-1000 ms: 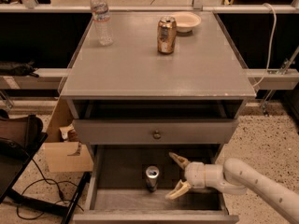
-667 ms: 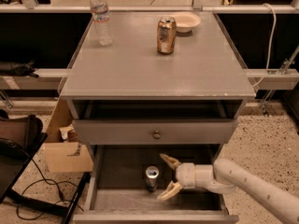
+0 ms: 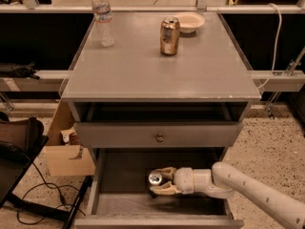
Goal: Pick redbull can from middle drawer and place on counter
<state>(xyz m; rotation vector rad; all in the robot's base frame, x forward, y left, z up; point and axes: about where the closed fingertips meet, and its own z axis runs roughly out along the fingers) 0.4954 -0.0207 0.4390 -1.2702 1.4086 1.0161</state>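
The redbull can (image 3: 155, 177) stands upright on the floor of the open middle drawer (image 3: 125, 205), near its centre; only its shiny silver top and a bit of its side show. My gripper (image 3: 157, 181) reaches in from the right, low inside the drawer. Its fingers (image 3: 164, 170) sit on either side of the can and are closing on it. The counter (image 3: 162, 73) is the flat grey cabinet top above.
On the counter stand a gold-copper can (image 3: 169, 36), a clear water bottle (image 3: 103, 18) and a pale bowl (image 3: 189, 22). A shut drawer front with a knob (image 3: 159, 137) overhangs the open drawer. A cardboard box (image 3: 66, 157) and cables lie at the left.
My gripper has moved left along the drawer to the can. Its fingers, spread wide before, have drawn in around the can.
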